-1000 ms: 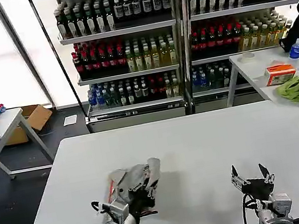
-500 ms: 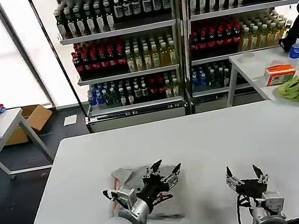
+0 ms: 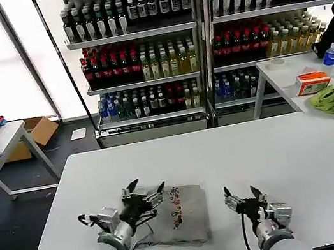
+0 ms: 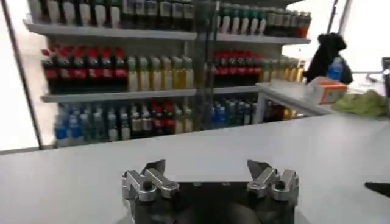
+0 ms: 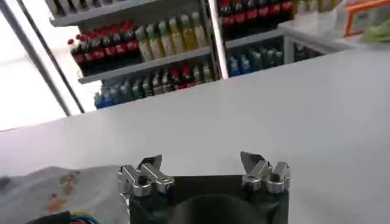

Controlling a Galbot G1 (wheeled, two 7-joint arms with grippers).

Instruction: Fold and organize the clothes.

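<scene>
Your left tool has let go: the shirt it held bunched a second ago now lies spread flat on the white table, chest print up, so one garment looks laid out for folding. The tool, fingers spread and empty, hovers over the shirt's 9 o'clock edge, forearm reaching in from 7 o'clock. At the shirt's 3 o'clock, your right tool has edged closer, jaws apart, holding nothing, wrist low above the table.
</scene>
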